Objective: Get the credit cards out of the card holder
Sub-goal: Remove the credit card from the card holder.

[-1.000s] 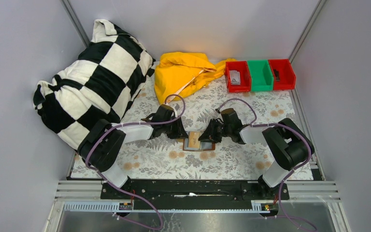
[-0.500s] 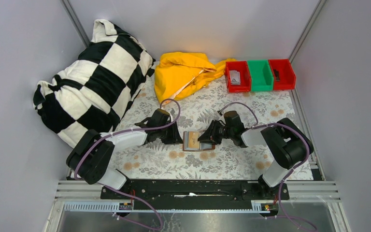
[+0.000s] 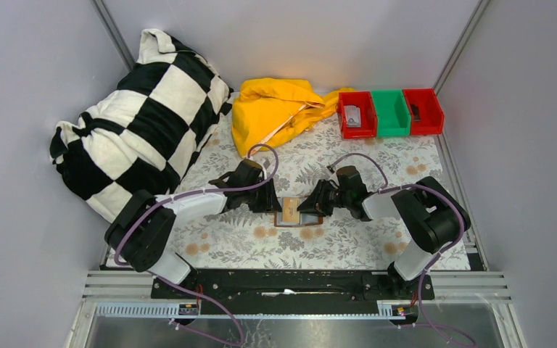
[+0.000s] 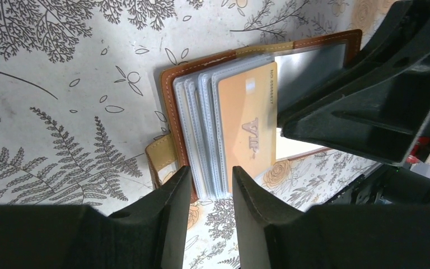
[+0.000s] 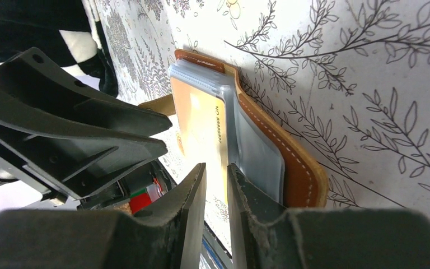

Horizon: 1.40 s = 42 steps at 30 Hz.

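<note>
The brown card holder (image 3: 289, 212) lies open on the floral cloth between my grippers. In the left wrist view its brown cover (image 4: 169, 106) holds clear sleeves and a tan credit card (image 4: 246, 123). The card holder (image 5: 291, 151) and the credit card (image 5: 201, 120) also show in the right wrist view. My left gripper (image 4: 211, 188) is open, with its tips over the holder's near end and the sleeve ends in the gap. My right gripper (image 5: 216, 182) is open by a narrow gap, and the card's edge runs into that gap. Both grippers show in the top view, left (image 3: 274, 199) and right (image 3: 305, 206).
A checkered pillow (image 3: 138, 123) lies at the back left. A yellow cloth (image 3: 279, 109) lies at the back middle. Two red bins (image 3: 356, 114) (image 3: 423, 111) with a green bin (image 3: 391, 112) between them stand at the back right. Grey walls close in the cloth on three sides.
My left gripper drew back to the left, then came back to the card holder's left edge. My right gripper has stayed at the holder's right side.
</note>
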Available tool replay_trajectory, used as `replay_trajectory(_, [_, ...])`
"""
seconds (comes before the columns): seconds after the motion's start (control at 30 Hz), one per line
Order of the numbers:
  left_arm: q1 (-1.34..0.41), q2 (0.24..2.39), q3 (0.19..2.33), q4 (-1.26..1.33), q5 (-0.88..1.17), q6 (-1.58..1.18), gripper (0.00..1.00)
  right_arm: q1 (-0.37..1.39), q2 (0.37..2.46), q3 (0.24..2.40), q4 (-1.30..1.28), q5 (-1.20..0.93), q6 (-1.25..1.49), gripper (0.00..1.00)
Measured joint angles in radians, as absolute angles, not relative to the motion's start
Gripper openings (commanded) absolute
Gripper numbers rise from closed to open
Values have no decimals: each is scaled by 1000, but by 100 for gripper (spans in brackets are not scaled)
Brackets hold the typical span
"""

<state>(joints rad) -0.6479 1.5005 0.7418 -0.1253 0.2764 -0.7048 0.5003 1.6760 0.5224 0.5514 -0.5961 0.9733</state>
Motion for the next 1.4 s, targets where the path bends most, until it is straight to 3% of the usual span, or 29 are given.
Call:
replay_trajectory(0.73, [-665, 1586, 766, -129, 249, -704, 35, 489, 1734, 534, 597, -615, 991, 28])
replay_trajectory(0.93, [-666, 1587, 768, -132, 247, -703, 34, 485, 1741, 529, 615, -620, 1006, 20])
replay_trajectory(1.13, [-667, 1578, 779, -157, 225, -691, 36, 481, 1741, 525, 622, -621, 1012, 0])
replay_trajectory(1.4, [-667, 1510, 783, -187, 205, -682, 37, 481, 1741, 525, 641, -625, 1014, 0])
